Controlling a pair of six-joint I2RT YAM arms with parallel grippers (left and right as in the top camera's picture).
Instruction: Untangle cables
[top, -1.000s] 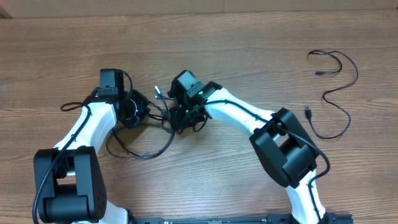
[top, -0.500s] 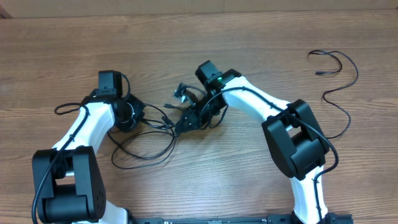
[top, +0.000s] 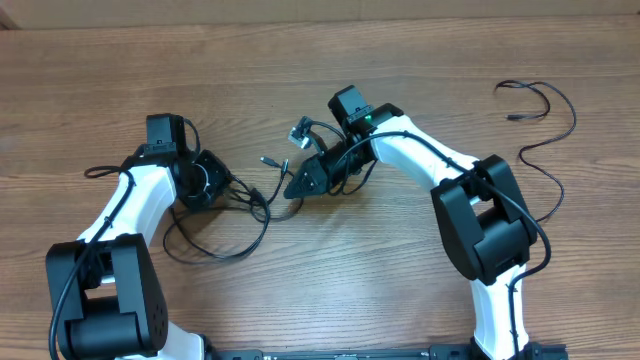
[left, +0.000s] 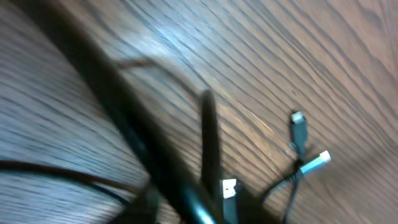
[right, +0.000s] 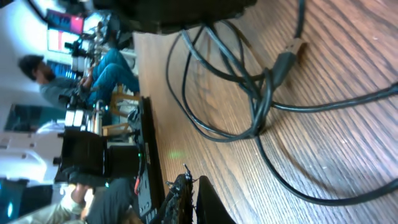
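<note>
The tangled cables (top: 250, 195) lie between my two grippers, thin black cords with a loose loop (top: 215, 240) trailing toward the front. A silver-tipped plug (top: 268, 160) sticks out near the middle. My left gripper (top: 222, 183) sits at the tangle's left end; its wrist view is blurred, showing a thick black cord (left: 124, 118) and small plugs (left: 298, 127). My right gripper (top: 292, 188) points left at the tangle's right end, shut, with its small camera (top: 298, 130) by its wrist. In the right wrist view the fingertips (right: 202, 196) stand together, with looped cords (right: 249, 93) ahead of them and none between them.
A separate thin black cable (top: 545, 135) lies in loose curves at the far right of the wooden table (top: 400, 60). Both white arms reach in from the near edge. A person sits beyond the table's edge (right: 93, 74) in the right wrist view.
My right gripper has swung right and away from the left one, and the left arm has shifted slightly left. The cords between them have been drawn out and the front loop has spread.
</note>
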